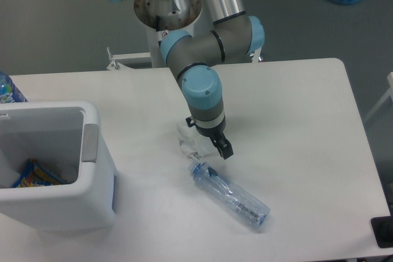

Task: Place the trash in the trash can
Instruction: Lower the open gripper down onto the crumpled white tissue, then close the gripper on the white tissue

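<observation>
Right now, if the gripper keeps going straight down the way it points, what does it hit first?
Most likely the crumpled paper wad: the gripper sits right over its right edge. Depth is unclear from this single view, so it might instead meet the table beside it.

paper wad (189, 140): crumpled | bottle (230, 196): clear crinkled plastic | bin (92, 200): smooth plastic

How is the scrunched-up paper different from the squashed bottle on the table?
The paper wad is white and lumpy, while the plastic bottle is clear with a blue tint and long. The paper wad is the smaller one; the plastic bottle stretches much farther across the table. The gripper sits right at the paper wad, partly hiding it, but the plastic bottle lies in full view, untouched. Both are crumpled, and both lie outside the trash can.
</observation>
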`<state>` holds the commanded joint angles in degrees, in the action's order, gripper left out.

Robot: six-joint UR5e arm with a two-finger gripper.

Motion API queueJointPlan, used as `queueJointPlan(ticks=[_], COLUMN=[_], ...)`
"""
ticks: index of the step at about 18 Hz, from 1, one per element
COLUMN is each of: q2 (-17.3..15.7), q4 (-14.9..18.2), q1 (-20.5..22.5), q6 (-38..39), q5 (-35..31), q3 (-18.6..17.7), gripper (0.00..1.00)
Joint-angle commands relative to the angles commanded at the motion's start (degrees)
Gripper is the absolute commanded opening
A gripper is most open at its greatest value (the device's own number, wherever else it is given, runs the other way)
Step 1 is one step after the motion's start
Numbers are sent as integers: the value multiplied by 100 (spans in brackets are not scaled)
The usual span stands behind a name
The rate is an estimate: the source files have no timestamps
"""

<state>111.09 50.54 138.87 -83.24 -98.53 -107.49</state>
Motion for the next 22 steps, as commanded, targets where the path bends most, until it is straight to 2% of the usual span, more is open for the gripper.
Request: queueJointPlan(ticks=[4,9,13,14,17,22], q2=[35,53,53,53,44,26], q4=[-9,0,0,0,9,18], q1=[0,0,0,0,0,-9], q6=[176,211,220,211,220,299], q5=[0,0,0,0,0,0], q3=[18,26,26,26,62,97], gripper=[82,77,67,63,38,19])
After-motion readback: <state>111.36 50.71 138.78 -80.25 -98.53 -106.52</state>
